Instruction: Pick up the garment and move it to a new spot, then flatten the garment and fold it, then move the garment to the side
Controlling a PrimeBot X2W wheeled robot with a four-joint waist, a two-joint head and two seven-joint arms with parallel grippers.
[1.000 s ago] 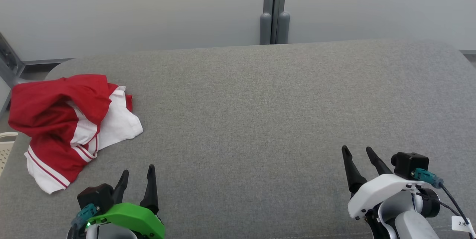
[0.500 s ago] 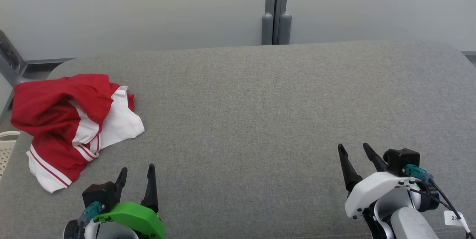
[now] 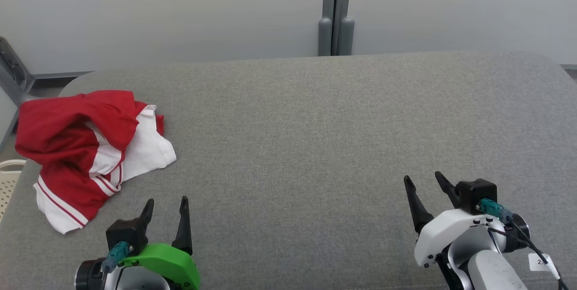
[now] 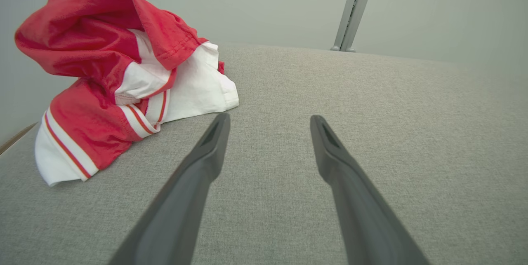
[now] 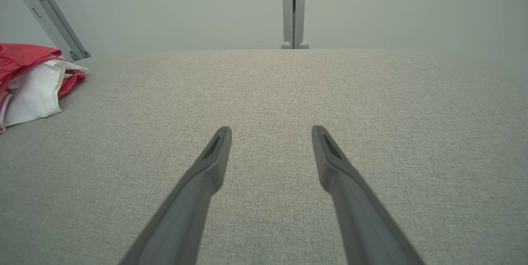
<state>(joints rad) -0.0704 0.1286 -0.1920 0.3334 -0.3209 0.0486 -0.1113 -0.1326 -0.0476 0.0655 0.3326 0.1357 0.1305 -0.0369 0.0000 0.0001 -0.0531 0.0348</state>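
A crumpled red and white garment (image 3: pixel 85 150) lies heaped at the left end of the grey upholstered surface (image 3: pixel 315 145). My left gripper (image 3: pixel 166 202) stands open near the front edge, just right of and nearer than the garment, with nothing between its fingers. The left wrist view has the garment (image 4: pixel 119 79) up and left of the open left gripper (image 4: pixel 269 120). My right gripper (image 3: pixel 423 181) is open at the front right, far from the garment. In the right wrist view the open right gripper (image 5: pixel 270 131) hovers over bare fabric, and the garment (image 5: pixel 33 79) sits at the left edge.
A pale wall with a grey vertical post (image 3: pixel 336 10) runs behind the surface. A slanted metal bar (image 3: pixel 13 78) and a cream perforated basket (image 3: pixel 6 181) stand off the left end. The surface's middle and right are bare fabric.
The head camera has shifted slightly, sliding the scene a little right and down. Both grippers stay open; the right one has moved a little left and further from me. The garment lies unmoved.
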